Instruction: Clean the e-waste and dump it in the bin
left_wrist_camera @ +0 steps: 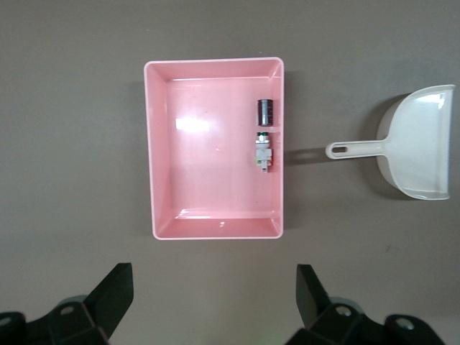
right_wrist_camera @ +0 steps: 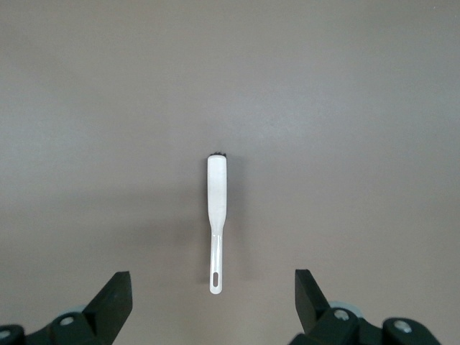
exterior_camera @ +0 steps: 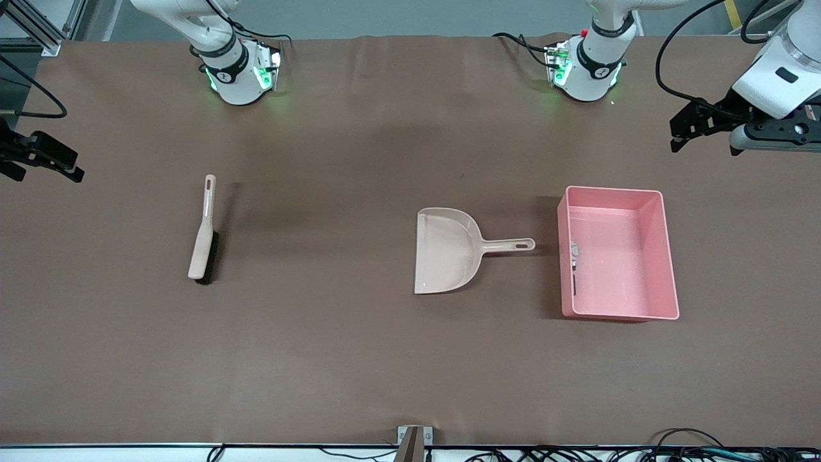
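Bin [exterior_camera: 660, 256]: holding 2 e-waste parts [left_wrist_camera: 264, 136] | dustpan [exterior_camera: 446, 253] lying beside it | brush [exterior_camera: 204, 237] lying toward right arm's end | left gripper [exterior_camera: 689, 128], right gripper [exterior_camera: 45, 160]: both hanging released, empty.

No legible text, label, brand, number or sign anywhere: none on the pink bin [exterior_camera: 667, 256], none on the two small parts [left_wrist_camera: 264, 136] lying in it, none on the dustpan [exterior_camera: 446, 250] beside the bin, none on the brush [exterior_camera: 204, 231].
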You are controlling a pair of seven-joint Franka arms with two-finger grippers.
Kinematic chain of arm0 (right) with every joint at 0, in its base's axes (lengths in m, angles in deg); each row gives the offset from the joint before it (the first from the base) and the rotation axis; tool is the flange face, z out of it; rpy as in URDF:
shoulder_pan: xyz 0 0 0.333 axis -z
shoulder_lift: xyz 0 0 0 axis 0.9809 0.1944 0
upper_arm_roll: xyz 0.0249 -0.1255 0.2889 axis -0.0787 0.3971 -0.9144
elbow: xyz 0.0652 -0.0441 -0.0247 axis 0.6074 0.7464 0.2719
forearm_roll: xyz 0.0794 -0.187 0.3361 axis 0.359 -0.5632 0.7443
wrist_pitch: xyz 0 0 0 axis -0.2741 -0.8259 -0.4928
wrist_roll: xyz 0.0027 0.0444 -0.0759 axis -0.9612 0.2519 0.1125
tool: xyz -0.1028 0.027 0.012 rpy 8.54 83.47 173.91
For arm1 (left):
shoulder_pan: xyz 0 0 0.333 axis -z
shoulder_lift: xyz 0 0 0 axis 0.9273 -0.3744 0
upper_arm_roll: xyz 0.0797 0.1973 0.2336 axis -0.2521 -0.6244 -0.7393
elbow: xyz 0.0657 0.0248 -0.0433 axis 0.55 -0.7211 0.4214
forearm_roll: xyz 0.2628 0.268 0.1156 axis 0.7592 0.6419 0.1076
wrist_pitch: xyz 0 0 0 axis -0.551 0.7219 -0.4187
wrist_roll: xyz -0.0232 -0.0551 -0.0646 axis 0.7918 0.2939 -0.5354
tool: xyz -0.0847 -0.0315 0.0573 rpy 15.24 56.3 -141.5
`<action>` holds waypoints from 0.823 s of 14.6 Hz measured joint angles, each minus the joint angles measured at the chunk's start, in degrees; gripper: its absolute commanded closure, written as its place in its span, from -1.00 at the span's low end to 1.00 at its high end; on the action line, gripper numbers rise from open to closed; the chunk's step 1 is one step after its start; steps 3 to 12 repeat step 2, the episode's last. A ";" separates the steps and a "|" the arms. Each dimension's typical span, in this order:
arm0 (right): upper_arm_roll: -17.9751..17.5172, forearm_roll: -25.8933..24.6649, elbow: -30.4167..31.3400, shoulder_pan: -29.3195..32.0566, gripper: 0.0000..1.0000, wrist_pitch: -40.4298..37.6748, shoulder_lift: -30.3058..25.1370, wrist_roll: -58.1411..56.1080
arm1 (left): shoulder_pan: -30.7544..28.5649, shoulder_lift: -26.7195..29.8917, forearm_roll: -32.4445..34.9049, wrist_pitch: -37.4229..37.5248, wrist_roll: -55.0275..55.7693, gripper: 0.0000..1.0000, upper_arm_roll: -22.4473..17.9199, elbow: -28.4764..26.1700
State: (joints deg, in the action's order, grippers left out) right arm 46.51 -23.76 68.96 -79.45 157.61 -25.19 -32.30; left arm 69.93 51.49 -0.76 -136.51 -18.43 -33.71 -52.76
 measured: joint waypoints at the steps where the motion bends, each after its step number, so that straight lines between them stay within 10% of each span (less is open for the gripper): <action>1: 0.00 0.00 0.00 0.00 -1.00 0.02 0.00 0.00 | 0.00 0.00 -0.27 0.00 0.00 -1.00 -0.01 0.00; 12: 0.00 0.00 0.00 0.00 -1.00 0.04 0.00 0.00 | 0.00 0.00 -0.37 0.00 0.00 -1.00 -0.03 0.00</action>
